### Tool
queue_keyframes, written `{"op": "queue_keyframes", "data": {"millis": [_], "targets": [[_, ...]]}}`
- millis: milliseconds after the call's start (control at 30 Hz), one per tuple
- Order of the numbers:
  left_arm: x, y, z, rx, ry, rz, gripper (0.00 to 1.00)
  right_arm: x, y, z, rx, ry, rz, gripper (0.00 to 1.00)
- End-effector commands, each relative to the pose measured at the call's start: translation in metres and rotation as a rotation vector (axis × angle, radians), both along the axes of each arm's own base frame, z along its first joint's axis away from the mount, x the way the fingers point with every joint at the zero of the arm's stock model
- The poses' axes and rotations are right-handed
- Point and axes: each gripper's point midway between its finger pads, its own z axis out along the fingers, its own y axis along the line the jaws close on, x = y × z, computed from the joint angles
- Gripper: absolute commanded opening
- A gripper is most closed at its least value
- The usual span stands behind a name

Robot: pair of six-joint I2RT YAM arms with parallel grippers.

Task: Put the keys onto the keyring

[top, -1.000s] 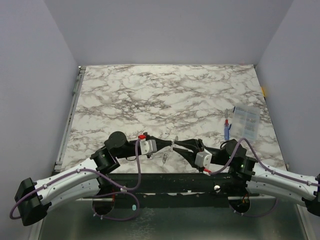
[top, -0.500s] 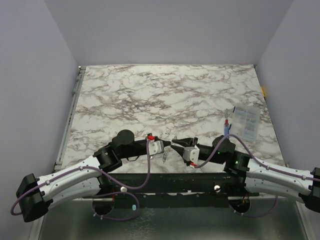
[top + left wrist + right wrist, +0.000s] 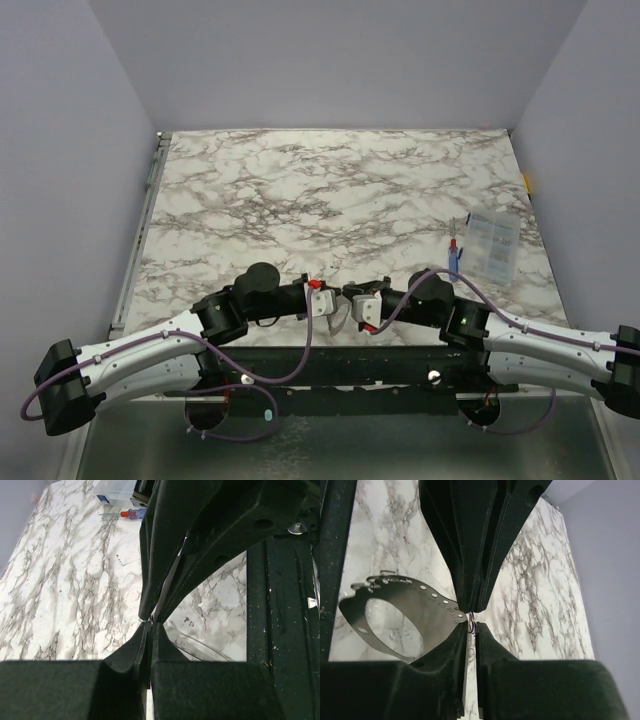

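As left fingers [image 3: 125, 680] clamp the keyring [image 3: 205, 650] and right fingers [image 3: 435, 680] beside it stand barely apart, hold unclear, steady it while threading.

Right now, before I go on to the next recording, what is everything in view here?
table: one, white marble with grey veins, under everything.
clear box: one, transparent with bluish contents, at the table's right side.
pen-like stick: one, blue with a red end, beside the box.
keyring: one, thin silvery wire loop, running from the left gripper's tips.
flat metal piece: one, grey with a large hole, probably a key, at the fingertips in the right wrist view.
left gripper: one, black, shut, apparently pinching the keyring.
right gripper: one, black, tip to tip with the left, nearly closed; grip unclear.
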Motion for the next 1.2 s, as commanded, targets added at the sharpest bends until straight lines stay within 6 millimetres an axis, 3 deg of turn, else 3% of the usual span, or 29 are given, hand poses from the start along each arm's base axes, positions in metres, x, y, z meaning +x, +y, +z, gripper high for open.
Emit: {"op": "queue_keyframes", "data": {"millis": [0,300,500,567,700,833,900,967,1000,1167], "targets": [[0.0,-0.006,0.024,-0.044,-0.045,-0.014,0.0,0.009,-0.001,0.006,-0.023,-0.029,-0.038,0.14],[-0.005,-0.007,0.024,-0.045,-0.045,-0.039,0.0,0.006,0.002,0.009,-0.002,-0.023,-0.026,0.05],[0.02,0.001,0.021,-0.03,-0.033,0.116,0.02,0.007,0.002,0.007,0.0,-0.016,-0.033,0.08],[0.028,0.003,0.016,-0.017,-0.018,0.172,0.08,0.008,0.002,0.01,0.013,-0.019,-0.041,0.15],[0.042,0.007,0.015,-0.035,0.043,0.287,0.29,0.009,0.004,0.018,0.055,-0.008,-0.048,0.31],[0.067,0.021,0.023,-0.096,0.105,0.5,0.39,0.008,0.007,0.033,0.126,0.026,-0.06,0.46],[0.078,0.029,0.026,-0.12,0.132,0.598,0.42,0.016,0.007,0.047,0.193,0.072,-0.125,0.63],[0.086,0.037,0.03,-0.127,0.149,0.668,0.43,0.024,0.007,0.054,0.219,0.114,-0.184,0.95],[0.088,0.039,0.031,-0.124,0.155,0.685,0.44,0.028,0.006,0.058,0.223,0.126,-0.212,0.99],[0.078,0.031,0.017,-0.011,0.222,0.631,0.59,0.05,-0.003,0.075,0.325,0.256,-0.415,1.0]]}}
